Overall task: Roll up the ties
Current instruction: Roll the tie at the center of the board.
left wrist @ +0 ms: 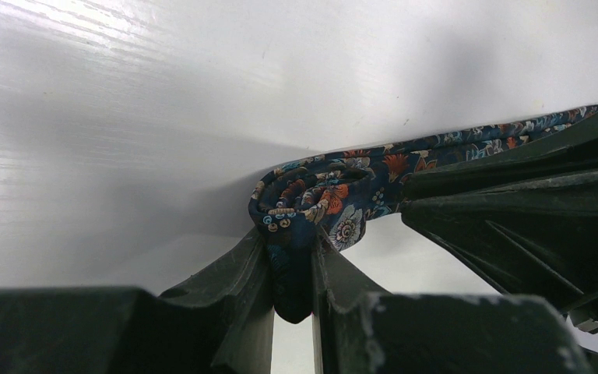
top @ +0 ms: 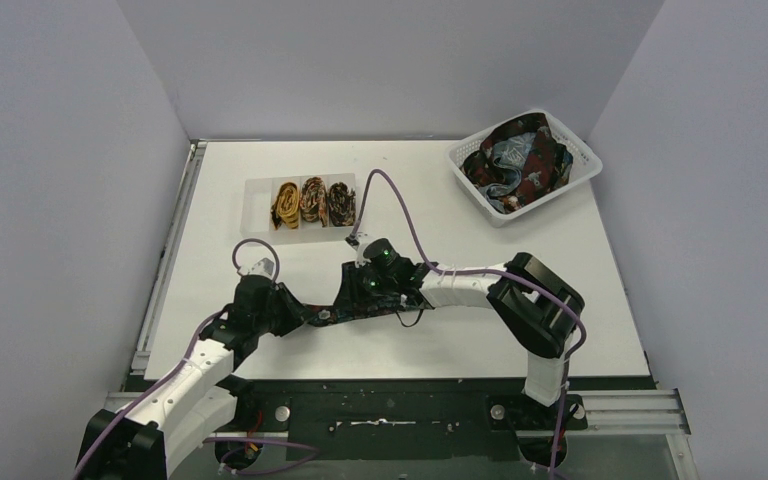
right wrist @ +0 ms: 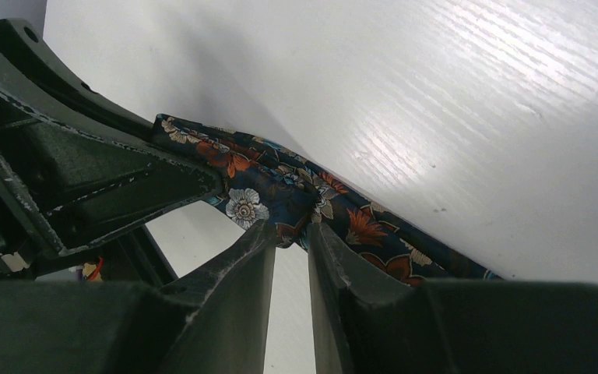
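Observation:
A dark navy tie (top: 332,313) with orange and white flowers lies as a strip on the white table between my two grippers. My left gripper (top: 295,313) is shut on its folded, partly coiled end (left wrist: 319,199), the fabric pinched between the fingers (left wrist: 249,273). Close to the right of it, my right gripper (top: 357,292) is shut on the same tie (right wrist: 280,191), gripping its edge at the fingertips (right wrist: 258,241). The rest of the strip trails under the right arm. Each wrist view shows the other gripper close by.
A clear tray (top: 256,190) at the back left holds three rolled ties (top: 308,202). A white lattice basket (top: 585,160) at the back right is heaped with loose ties (top: 520,160). Purple cables (top: 400,215) arch over both wrists.

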Controlling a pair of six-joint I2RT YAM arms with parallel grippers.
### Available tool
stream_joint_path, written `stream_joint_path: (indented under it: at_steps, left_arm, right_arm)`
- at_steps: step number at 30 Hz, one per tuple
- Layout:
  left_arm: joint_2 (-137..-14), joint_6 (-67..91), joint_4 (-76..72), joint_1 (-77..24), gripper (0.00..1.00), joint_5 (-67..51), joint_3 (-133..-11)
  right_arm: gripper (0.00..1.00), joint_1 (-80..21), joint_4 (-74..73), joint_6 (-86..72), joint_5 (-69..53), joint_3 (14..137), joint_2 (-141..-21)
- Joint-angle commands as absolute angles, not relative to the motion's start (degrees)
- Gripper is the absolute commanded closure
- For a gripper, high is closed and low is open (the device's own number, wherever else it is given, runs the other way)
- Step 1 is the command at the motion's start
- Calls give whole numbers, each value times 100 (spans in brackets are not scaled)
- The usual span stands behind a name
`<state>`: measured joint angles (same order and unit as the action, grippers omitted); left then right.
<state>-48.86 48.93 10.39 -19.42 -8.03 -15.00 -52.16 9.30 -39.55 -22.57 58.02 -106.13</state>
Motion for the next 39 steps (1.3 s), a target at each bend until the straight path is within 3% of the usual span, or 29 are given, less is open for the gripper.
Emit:
stream_joint_path:
  at_steps: [1,19,39]
  left_arm:
    - [-4953,4762,1175,-1964,89,-657,-1898]
    - [-5099,4521,1557,-2039,89,-477,-2201]
    - [-6026,4421,2967,-3331,91,1384,-3487]
  right_arm:
    - [76,-5188,828,-3810,-2391,6222,-10825]
    - [79,-5300,554,-3772,-2320,6389,-11120]
    - [73,-4755,712,-3758,-2002,5706,-9961]
